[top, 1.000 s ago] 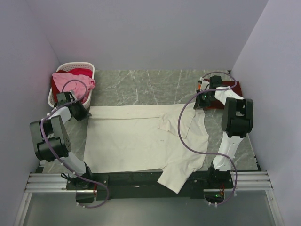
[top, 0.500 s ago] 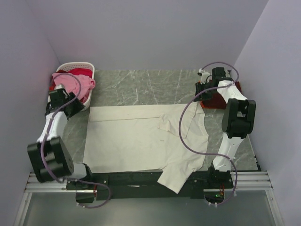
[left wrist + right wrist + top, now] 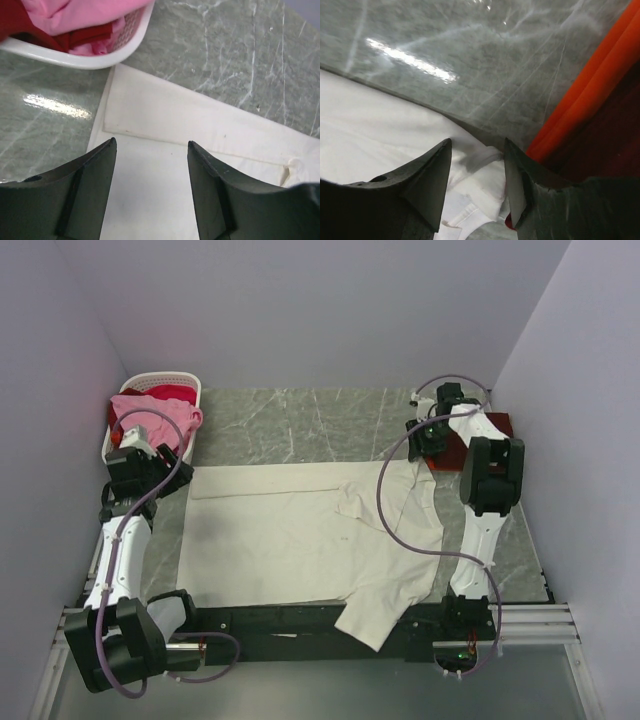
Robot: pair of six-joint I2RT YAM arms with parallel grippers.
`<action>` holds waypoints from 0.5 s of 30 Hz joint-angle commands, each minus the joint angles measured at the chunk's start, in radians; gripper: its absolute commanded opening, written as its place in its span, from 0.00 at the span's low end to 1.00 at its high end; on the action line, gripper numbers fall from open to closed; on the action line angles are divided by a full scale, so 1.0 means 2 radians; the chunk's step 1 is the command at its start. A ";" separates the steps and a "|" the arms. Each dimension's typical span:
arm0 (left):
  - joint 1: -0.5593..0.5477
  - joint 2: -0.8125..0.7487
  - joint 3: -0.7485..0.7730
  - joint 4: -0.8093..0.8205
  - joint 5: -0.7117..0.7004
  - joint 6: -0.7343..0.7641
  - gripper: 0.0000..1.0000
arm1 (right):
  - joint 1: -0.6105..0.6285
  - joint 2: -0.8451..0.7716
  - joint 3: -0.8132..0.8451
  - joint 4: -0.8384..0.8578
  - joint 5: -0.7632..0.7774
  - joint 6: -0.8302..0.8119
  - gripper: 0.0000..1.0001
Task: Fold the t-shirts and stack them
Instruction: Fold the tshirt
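Note:
A large cream-white t-shirt (image 3: 290, 530) lies spread flat across the table, its far edge folded over into a band (image 3: 200, 115). My left gripper (image 3: 160, 462) hovers open over the shirt's far left corner (image 3: 151, 142), with nothing between its fingers. My right gripper (image 3: 425, 440) is open above the shirt's far right corner (image 3: 477, 142), where a bunched bit of white cloth (image 3: 480, 172) lies loose below the jaws. A folded dark red t-shirt (image 3: 483, 445) sits right beside it (image 3: 605, 140). Pink (image 3: 160, 412) and red (image 3: 87, 37) t-shirts fill the basket.
The white slatted basket (image 3: 112, 445) stands at the back left, its rim (image 3: 80, 60) just beyond the shirt's corner. Grey marble tabletop (image 3: 310, 425) shows behind the shirt. Lilac walls close in on three sides. A sleeve (image 3: 375, 615) hangs over the near rail.
Both grippers have opened and let go of the cream shirt's far edge. The left arm has stretched out along the left side. The right gripper has shifted slightly toward the back.

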 commanded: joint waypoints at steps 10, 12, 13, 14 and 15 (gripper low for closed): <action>-0.011 -0.012 0.001 0.023 0.049 0.012 0.64 | 0.011 0.025 0.026 -0.033 0.056 -0.001 0.45; -0.011 -0.015 0.001 0.024 0.049 0.011 0.64 | 0.013 0.023 0.027 -0.036 0.051 -0.001 0.27; -0.012 -0.016 0.001 0.025 0.050 0.011 0.64 | 0.016 0.020 0.029 -0.038 0.048 -0.001 0.20; -0.012 -0.017 0.001 0.026 0.052 0.010 0.64 | 0.017 0.018 0.030 -0.040 0.043 -0.001 0.10; -0.012 -0.016 0.001 0.026 0.052 0.010 0.64 | 0.018 0.017 0.035 -0.041 0.042 0.002 0.05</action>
